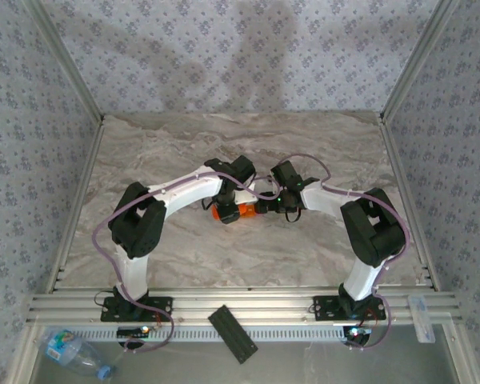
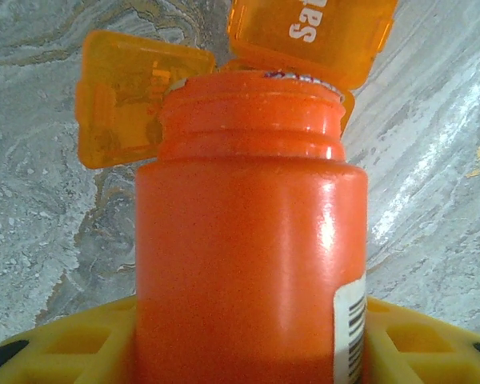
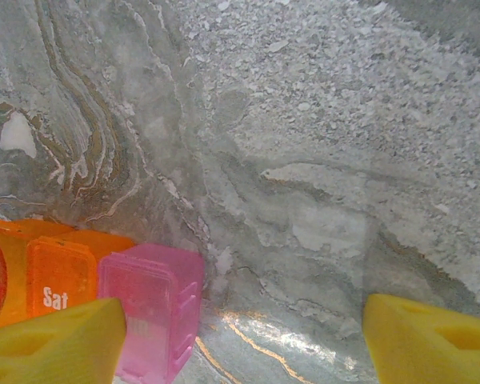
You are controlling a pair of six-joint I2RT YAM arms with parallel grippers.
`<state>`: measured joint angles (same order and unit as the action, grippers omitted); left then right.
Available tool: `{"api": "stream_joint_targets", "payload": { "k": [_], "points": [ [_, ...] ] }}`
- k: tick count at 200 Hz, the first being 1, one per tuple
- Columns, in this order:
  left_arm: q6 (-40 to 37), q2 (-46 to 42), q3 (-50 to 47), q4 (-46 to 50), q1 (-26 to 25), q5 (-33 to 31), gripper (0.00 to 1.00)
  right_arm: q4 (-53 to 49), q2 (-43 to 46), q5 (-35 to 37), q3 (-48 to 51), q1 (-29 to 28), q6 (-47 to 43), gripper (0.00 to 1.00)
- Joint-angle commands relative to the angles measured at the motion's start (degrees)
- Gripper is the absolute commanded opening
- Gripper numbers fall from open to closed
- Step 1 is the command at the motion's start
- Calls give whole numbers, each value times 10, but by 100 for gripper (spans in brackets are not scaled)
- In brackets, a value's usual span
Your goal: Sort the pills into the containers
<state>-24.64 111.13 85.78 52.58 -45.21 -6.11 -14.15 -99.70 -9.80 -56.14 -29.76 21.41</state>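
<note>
Small orange cylindrical plastic pill bottle (image 2: 248, 264), uncapped, clamped across its lower body between the 2 yellow fingers (image 2: 64, 344) of the left tool (image 2: 248, 352), at the middle of the marbled grey bench (image 3: 320, 160). Its open neck points at, and lies just beside, the tiny orange translucent boxy compartment marked "Sat" (image 2: 312, 32), whose lid appears raised. A pale pink translucent compartment (image 3: 152, 312) is joined to that compartment's side. The bottle is judged light, rigid and smooth-walled, hence liable to slip or roll. A hold across the straight body below the threaded neck, as here, suits it. The joined compartments look lighter yet and would likely slide if nudged. No pills can be made out in the bottle or in either compartment, as the interiors are hidden. The right tool (image 3: 244, 344) is spread wide and holds nothing, with 1 finger just beside the pink compartment.
</note>
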Motion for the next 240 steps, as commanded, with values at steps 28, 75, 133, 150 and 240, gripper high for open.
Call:
{"api": "stream_joint_targets", "payload": {
  "k": [28,75,133,150,240],
  "points": [
    [-15,3,22,19,-6,-14,0,3,-25,-11,3,-1,8,80],
    [-23,4,24,25,-11,-37,0,2,-25,-12,4,-1,8,80],
    [-30,10,30,29,-16,-47,0,1,-27,-13,3,-1,8,79],
    [-33,15,35,33,-20,-56,0,1,-28,-13,2,-1,8,80],
    [-41,29,41,38,-29,-78,0,2,-31,-14,2,-1,8,79]
  ]
}}
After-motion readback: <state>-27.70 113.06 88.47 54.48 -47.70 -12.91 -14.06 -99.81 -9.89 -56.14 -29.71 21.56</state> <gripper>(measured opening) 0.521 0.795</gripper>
